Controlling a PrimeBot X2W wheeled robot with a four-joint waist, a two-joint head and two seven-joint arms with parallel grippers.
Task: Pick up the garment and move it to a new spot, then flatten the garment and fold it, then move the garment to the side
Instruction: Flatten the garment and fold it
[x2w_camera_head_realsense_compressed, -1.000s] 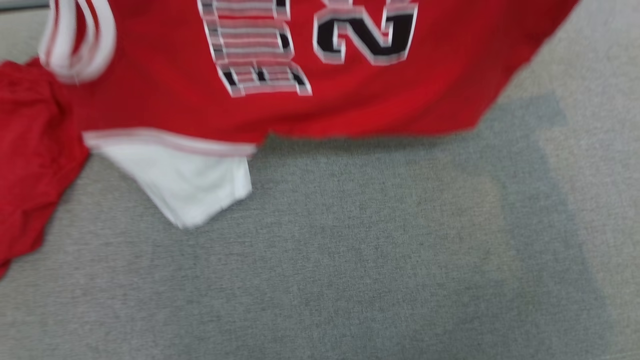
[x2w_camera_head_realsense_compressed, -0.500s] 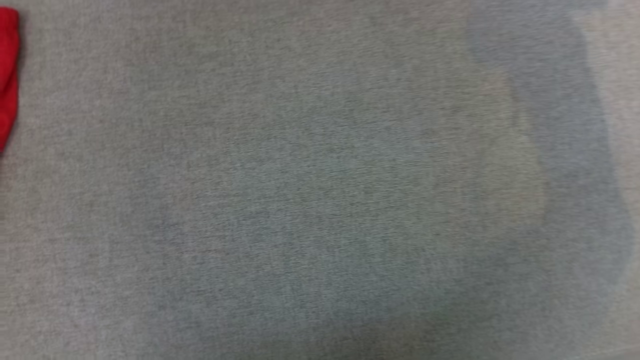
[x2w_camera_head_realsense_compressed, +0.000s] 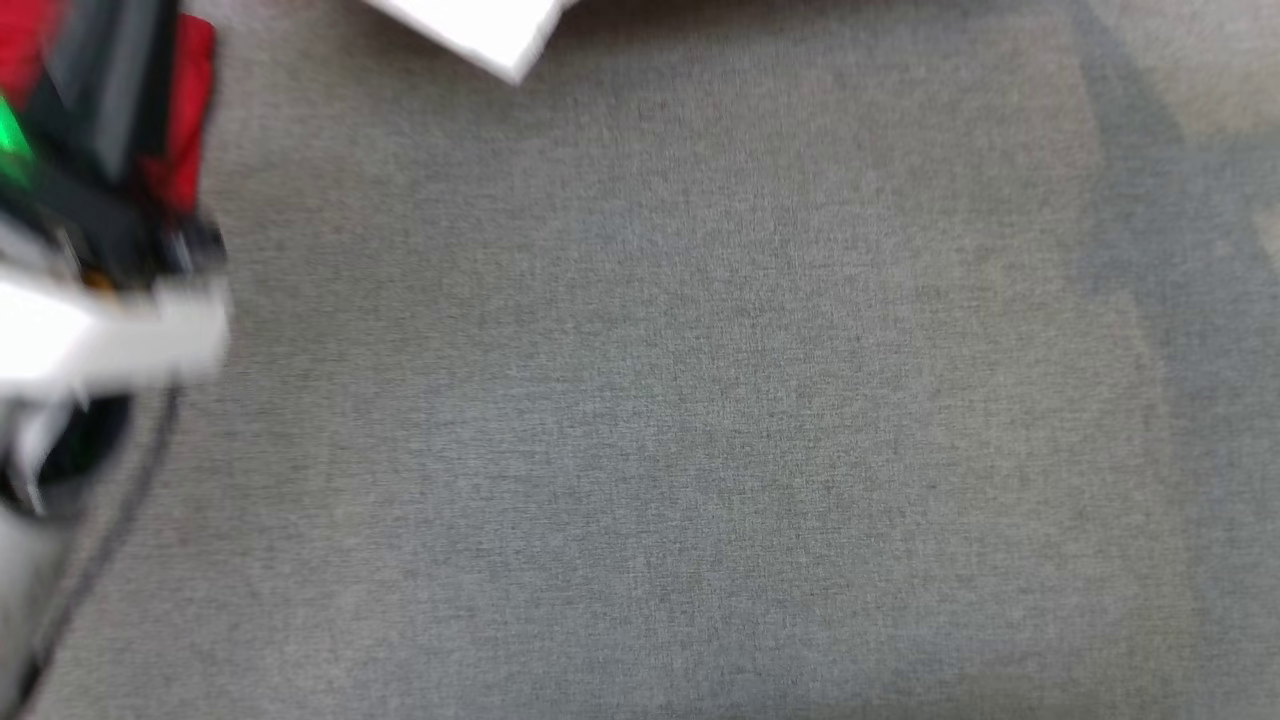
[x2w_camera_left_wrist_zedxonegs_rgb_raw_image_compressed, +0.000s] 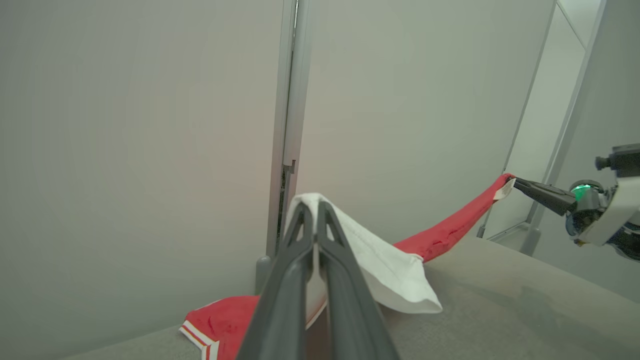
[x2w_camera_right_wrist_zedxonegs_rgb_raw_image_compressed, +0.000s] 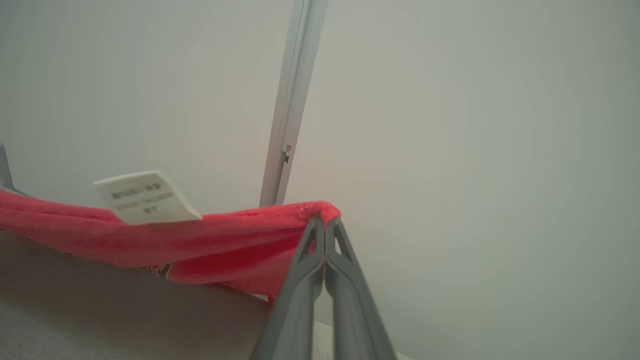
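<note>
- The red garment (x2w_camera_left_wrist_zedxonegs_rgb_raw_image_compressed: 450, 229) hung in the air between the two grippers, pulled out long like a rope. Its low end with the stripes seemed to touch the worktop just under the left gripper.
- The left gripper (x2w_camera_left_wrist_zedxonegs_rgb_raw_image_compressed: 315, 210) was squeezed shut on the garment. A white part (x2w_camera_left_wrist_zedxonegs_rgb_raw_image_compressed: 395, 275) of the garment flopped over the gripper's tips and down to its right.
- The right gripper (x2w_camera_right_wrist_zedxonegs_rgb_raw_image_compressed: 325, 222) was squeezed shut too, pinching a red edge right at its tips. The rest of the cloth ran off to its left and sagged a little.
- A small white label (x2w_camera_right_wrist_zedxonegs_rgb_raw_image_compressed: 145, 197) stuck up from the red cloth, well to the left of the right gripper.
- The grey worktop (x2w_camera_head_realsense_compressed: 700, 400) lay below both grippers, with lots of room on it.
- A pale wall (x2w_camera_left_wrist_zedxonegs_rgb_raw_image_compressed: 125, 125) and a grey post (x2w_camera_left_wrist_zedxonegs_rgb_raw_image_compressed: 287, 100) stood beyond the tips of the left gripper.
- The step looked like carrying the garment to its new spot.
- To do it well, both grippers should move together at the same speed, so the cloth does not tug hard or go floppy.
- They should come down low and lay the cloth on the worktop bit by bit, and only then let go.
- The white part could end up tucked under, so it needs care when the garment is made flat.
</note>
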